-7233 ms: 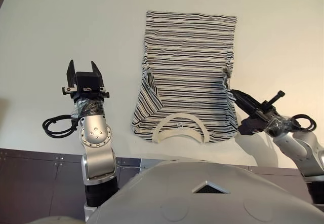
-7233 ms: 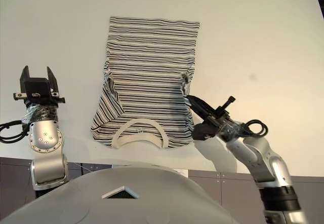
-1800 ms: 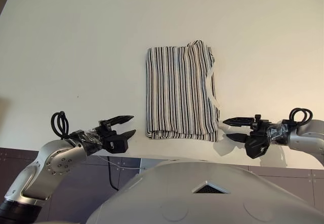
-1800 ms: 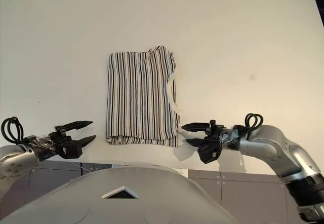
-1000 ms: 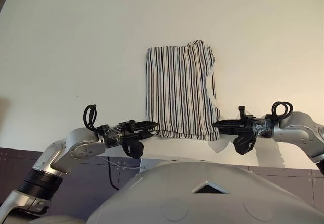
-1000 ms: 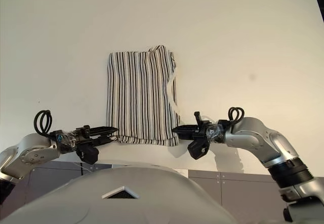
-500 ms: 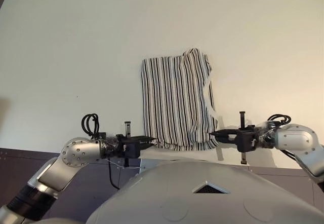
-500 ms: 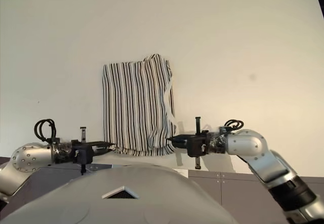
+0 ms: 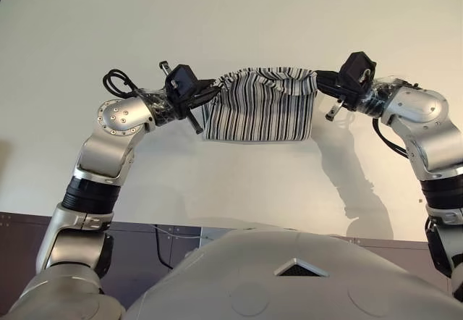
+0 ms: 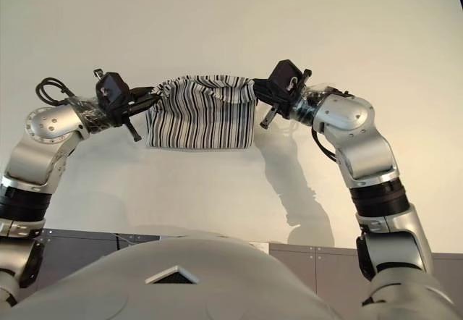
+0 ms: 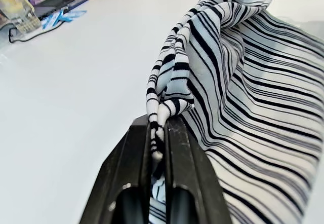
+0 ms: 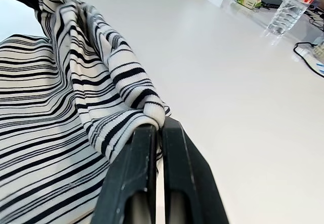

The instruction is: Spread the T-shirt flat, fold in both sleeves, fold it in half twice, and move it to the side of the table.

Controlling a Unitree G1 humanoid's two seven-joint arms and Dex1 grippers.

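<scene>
The black-and-white striped T-shirt [image 9: 259, 110] lies mid-table as a short, wide folded bundle, with its top edge raised and bunched between my two grippers. My left gripper [image 9: 205, 93] is shut on the shirt's left corner; in the left wrist view the fabric [image 11: 228, 82] is pinched between the fingertips [image 11: 178, 127]. My right gripper [image 9: 319, 80] is shut on the right corner, and the right wrist view shows a ribbed striped fold [image 12: 136, 100] clamped at its tips. The held edge hangs slightly above the lower layers.
The white table [image 9: 231, 16] is bare around the shirt. A water bottle [image 12: 287, 10], a cable [image 12: 310, 54] and small items [image 11: 23, 11] sit at distant table edges. The dark front edge [image 9: 29, 226] runs close to me.
Both grippers closed on the shirt's near corners and carried them up and away from me. The near half now lies folded over the far half, so the shirt looks half as long.
</scene>
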